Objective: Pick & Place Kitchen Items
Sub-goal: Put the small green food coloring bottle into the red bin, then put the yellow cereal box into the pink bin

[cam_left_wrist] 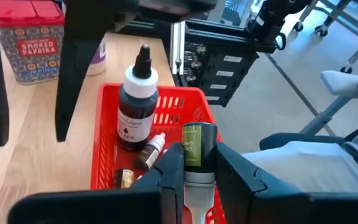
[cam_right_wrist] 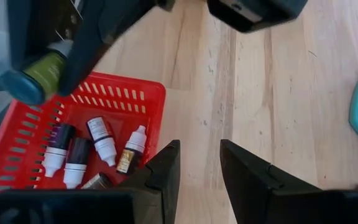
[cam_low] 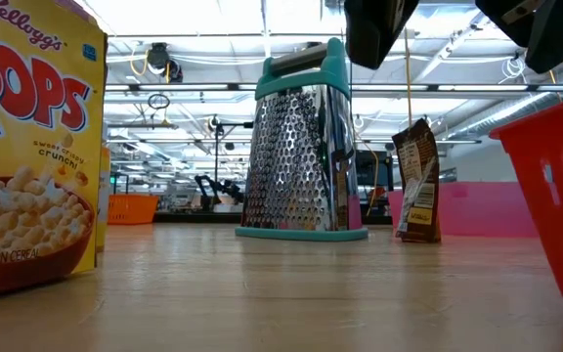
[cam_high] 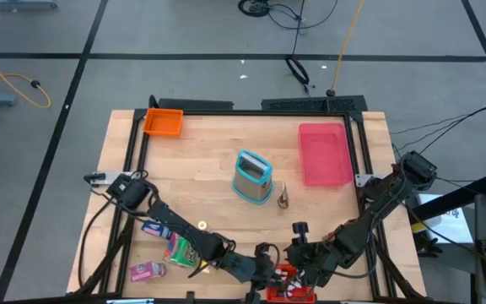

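Left wrist view: the left tool [cam_left_wrist: 199,171] pinches a small green-labelled bottle [cam_left_wrist: 199,149] between its fingers, held over the red basket [cam_left_wrist: 104,130] at the bench's near edge. Inside the basket a dark bottle [cam_left_wrist: 135,102] stands upright and smaller bottles lie beside it. The right tool [cam_right_wrist: 199,163], fingers spread with nothing between them, hovers just beside the basket. A paprika tin [cam_left_wrist: 28,40] stands on the bench near the basket
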You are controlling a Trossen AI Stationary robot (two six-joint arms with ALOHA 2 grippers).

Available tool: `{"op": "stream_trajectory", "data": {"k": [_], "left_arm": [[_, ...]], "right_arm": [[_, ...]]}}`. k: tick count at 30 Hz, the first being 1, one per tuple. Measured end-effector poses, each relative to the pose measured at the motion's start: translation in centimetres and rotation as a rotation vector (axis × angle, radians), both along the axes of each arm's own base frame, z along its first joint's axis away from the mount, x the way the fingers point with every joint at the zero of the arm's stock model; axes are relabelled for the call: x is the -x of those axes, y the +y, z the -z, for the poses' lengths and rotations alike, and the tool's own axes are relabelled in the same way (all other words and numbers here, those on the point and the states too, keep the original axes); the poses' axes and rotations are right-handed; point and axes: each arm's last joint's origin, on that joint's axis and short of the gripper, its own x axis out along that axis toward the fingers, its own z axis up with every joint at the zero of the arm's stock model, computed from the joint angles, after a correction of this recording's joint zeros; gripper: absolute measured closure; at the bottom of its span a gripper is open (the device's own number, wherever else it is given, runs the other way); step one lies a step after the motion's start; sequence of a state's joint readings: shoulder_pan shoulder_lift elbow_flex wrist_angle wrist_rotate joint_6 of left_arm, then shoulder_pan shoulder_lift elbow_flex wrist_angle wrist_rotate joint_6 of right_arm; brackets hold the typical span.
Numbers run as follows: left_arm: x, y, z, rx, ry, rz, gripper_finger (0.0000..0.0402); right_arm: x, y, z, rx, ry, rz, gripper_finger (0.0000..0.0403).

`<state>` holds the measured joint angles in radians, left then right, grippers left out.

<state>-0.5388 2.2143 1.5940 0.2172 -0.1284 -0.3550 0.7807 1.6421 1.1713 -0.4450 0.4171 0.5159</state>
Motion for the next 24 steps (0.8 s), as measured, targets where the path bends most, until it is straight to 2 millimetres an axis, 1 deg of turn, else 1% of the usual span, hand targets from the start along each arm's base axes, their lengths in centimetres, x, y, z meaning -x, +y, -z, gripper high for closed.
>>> {"op": "stream_trajectory", "data": {"k": [6,9,24], "left_arm": [[-0.03,-0.02,-0.14,0.004,-0.011,0.0,0.0339],[-0.02,0.0,-0.11,0.003,-0.007,-0.002,0.0332],[0.02,0.02,-0.02,-0.018,-0.006,-0.015,0.0247]], "right_arm": [[-0.01,0.01,-0.01,-0.001,-0.001,0.0,0.0298],[-0.01,-0.01,0.0,0.0,0.0,0.0,0.0298],[0.0,0.0,0.0,-0.001,0.0,0.002,0.0298]]}}
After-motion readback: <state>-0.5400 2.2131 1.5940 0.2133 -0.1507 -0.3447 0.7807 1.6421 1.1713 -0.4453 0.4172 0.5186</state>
